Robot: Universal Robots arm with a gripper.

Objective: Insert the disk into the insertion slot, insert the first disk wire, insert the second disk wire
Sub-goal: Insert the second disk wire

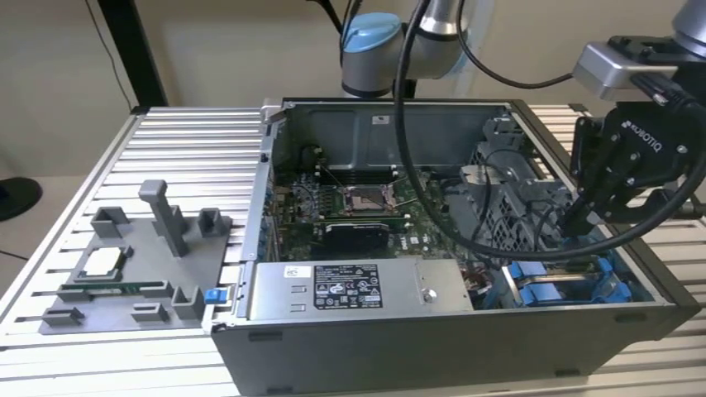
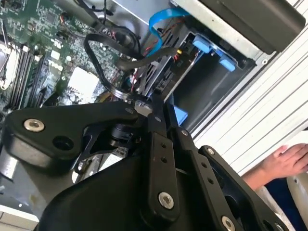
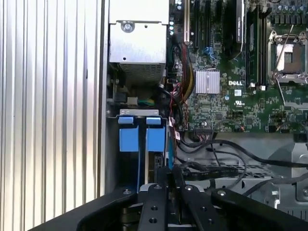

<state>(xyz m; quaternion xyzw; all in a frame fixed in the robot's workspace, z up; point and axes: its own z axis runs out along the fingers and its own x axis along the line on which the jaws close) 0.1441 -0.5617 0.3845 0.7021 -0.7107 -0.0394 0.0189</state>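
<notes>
My gripper (image 1: 576, 222) reaches down into the open computer case at the exterior view's right, just above the insertion slot (image 1: 551, 285) with its blue rails. In both wrist views the fingertips (image 2: 159, 98) (image 3: 169, 172) are pressed close together on the end of a black disk wire (image 2: 96, 62) (image 3: 211, 171), which loops back over the board. The slot's blue tabs (image 3: 128, 139) (image 2: 207, 45) lie just beyond the fingertips. The disk is hidden; I cannot make it out in the bay.
A grey power-supply box (image 1: 331, 289) (image 3: 138, 45) sits beside the slot. The motherboard (image 1: 353, 207) covers part of the case floor. A grey fixture plate (image 1: 121, 281) with parts lies at the exterior view's left. A person's hand (image 2: 281, 163) rests outside the case.
</notes>
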